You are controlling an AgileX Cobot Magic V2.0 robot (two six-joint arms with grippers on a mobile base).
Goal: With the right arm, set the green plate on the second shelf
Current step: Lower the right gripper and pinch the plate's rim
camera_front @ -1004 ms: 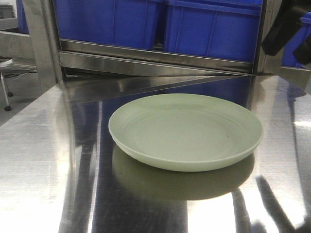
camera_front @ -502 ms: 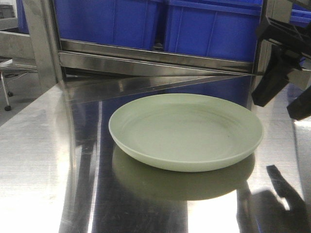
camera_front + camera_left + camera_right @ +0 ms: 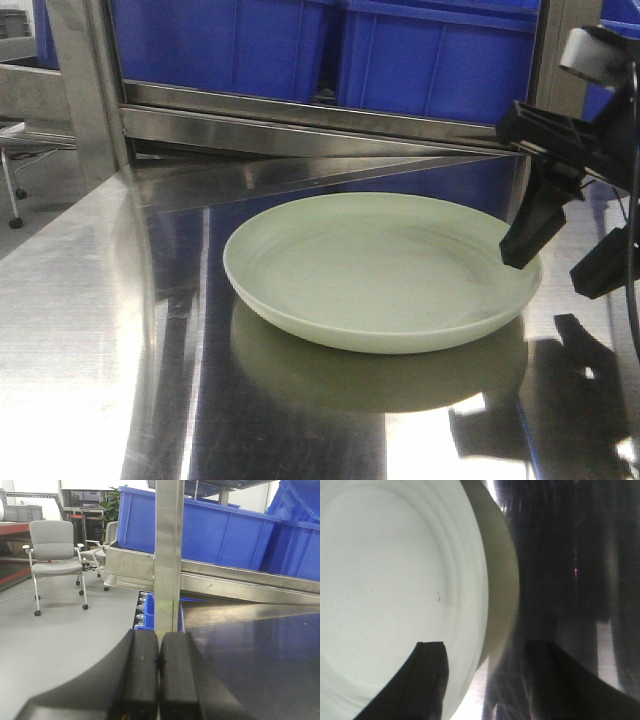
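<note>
Polished steel tabletop (image 3: 90,330), mirror-bright and streaked with reflections; behind it a brushed metal shelf rail (image 3: 300,115) and glossy blue plastic bins (image 3: 430,60). Lying flat mid-table: green plate (image 3: 380,270), round, shallow, matte sage, with faint concentric rings and a low raised rim. Compared with half a second earlier, right gripper (image 3: 553,270) lower and further in, now at the plate's right edge. Black angular fingers spread wide, one above the plate's inside, the other outside the rim. Left gripper (image 3: 159,675) pressed together, black pads touching, holding nothing.
</note>
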